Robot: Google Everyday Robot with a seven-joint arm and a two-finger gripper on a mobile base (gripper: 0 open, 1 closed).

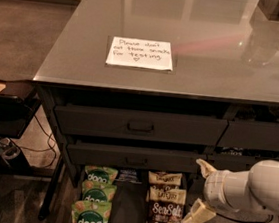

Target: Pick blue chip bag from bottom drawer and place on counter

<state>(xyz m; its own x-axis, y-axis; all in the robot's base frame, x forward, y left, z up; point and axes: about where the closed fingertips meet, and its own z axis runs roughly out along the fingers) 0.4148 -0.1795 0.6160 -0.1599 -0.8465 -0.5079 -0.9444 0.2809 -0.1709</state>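
The arm [264,190] comes in from the right, low beneath the front edge of the counter [224,73] near its front right corner, its white rounded forearm lying roughly level and pointing left. At its end the gripper [202,191] faces left, its two cream fingers [197,214] spread wide apart, one above the other.

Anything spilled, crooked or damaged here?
Nothing stands out. Green bags and SeaSalt bags sit in tidy rows in the bottom drawer, blue chip bag at its back, note flat on the counter. Tool hangs open beside the drawer, holding nothing.
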